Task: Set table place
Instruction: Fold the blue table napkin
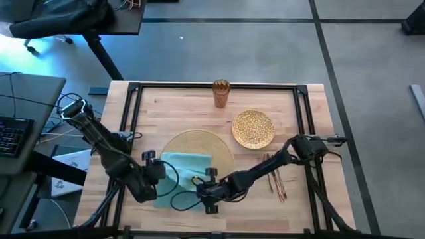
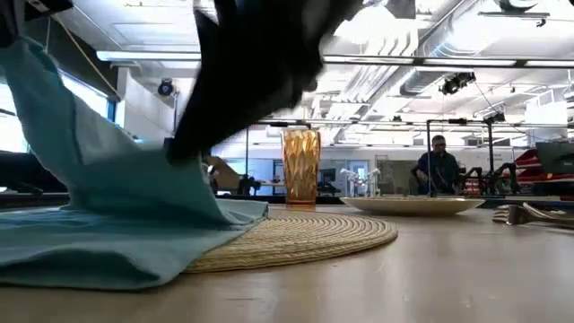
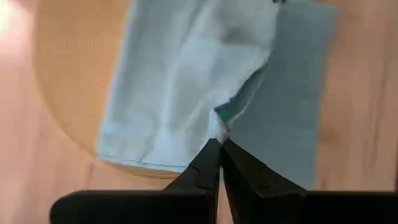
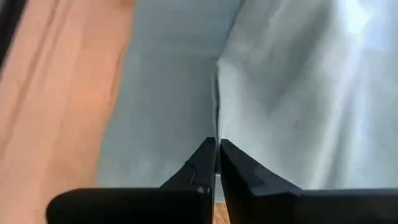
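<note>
A robotics lab in an open, office-like hall.

The butcher-block bench (image 1: pixel 199 106) carries a black metal rail frame (image 1: pixel 212 85) and stands on grey floor tiles. Beside it sits a grey desk (image 1: pixel 26 93) with a keyboard (image 1: pixel 14 135) and loose cables. The low view looks into a wide room with exposed ceiling ducts (image 2: pixel 466 36), strip lights (image 2: pixel 215 56) and glass partitions, where a seated person (image 2: pixel 438 166) works among other framed rigs (image 2: pixel 466 152) and equipment.

I count one table (image 1: pixel 319 133), one placemat (image 1: pixel 199 143), one plate (image 1: pixel 253 128), one napkin (image 1: pixel 182 174), one cup (image 1: pixel 221 93) — and two grippers, the left gripper (image 3: pixel 219 144) and the right gripper (image 4: pixel 217 143).
</note>
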You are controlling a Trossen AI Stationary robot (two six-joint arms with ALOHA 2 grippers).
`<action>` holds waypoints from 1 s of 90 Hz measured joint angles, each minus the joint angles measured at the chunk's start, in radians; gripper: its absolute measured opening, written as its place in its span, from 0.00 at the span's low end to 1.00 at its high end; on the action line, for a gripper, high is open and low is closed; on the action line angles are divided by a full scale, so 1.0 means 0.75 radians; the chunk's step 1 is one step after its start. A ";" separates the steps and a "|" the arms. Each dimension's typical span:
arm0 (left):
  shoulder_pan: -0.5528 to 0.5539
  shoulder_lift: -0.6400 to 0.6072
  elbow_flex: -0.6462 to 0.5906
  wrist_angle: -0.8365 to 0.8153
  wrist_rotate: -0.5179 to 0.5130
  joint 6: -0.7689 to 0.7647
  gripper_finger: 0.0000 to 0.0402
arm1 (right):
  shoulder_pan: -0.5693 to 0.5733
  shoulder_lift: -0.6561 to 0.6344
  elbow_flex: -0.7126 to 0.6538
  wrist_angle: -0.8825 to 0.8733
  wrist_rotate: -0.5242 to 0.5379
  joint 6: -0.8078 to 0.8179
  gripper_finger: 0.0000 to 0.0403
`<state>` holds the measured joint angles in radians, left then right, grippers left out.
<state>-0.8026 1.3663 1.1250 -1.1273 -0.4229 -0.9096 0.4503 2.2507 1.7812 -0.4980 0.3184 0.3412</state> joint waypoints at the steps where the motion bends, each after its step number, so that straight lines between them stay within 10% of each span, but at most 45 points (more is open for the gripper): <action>1: 0.000 -0.002 0.003 -0.011 -0.007 -0.003 0.00 | 0.000 -0.001 0.015 -0.023 0.011 0.008 0.00; 38: -0.011 -0.208 0.031 -0.104 -0.171 0.077 0.00 | -0.027 -0.006 0.557 -0.813 0.359 0.244 0.00; 68: -0.171 -0.200 -0.140 0.239 -0.097 0.033 0.00 | 0.060 -0.008 0.503 -0.729 0.190 0.247 0.00; 90: -0.262 -0.062 -0.379 0.676 -0.053 0.039 0.00 | 0.094 -0.006 0.220 -0.242 0.050 0.329 0.00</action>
<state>-0.9991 1.3197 0.8410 -0.6206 -0.4628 -0.8800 0.5206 2.2461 1.9463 -0.6798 0.3559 0.5877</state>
